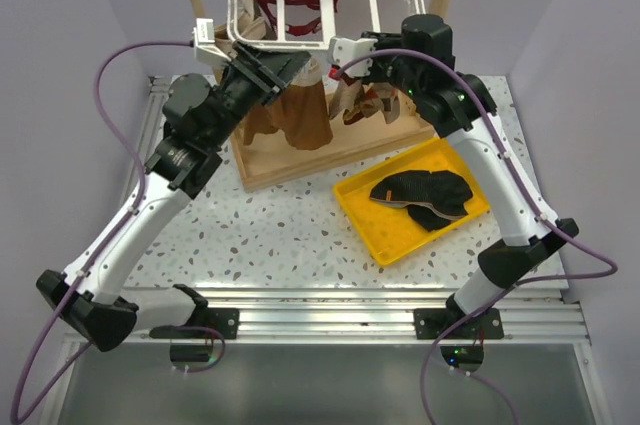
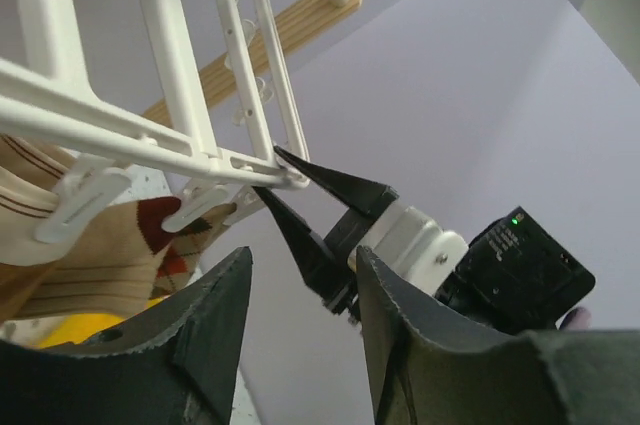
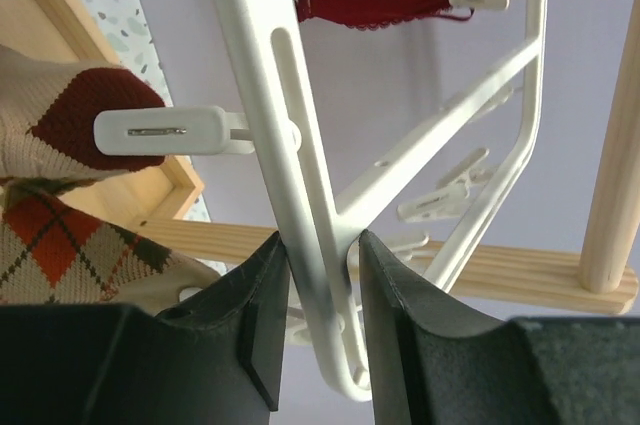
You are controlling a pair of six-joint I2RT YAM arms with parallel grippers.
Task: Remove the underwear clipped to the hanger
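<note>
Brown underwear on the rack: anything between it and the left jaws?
The white hanger's frame bar and clips. The left gripper, jaws open, sits close beside the brown fabric underwear under the white plastic slatted hanger; the right gripper clamps a hanger rail farther right.

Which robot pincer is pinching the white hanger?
The right pincer: a white bar of the hanger sits squeezed between its two fingers. The left pincer is open near the hanger, gripping nothing.
</note>
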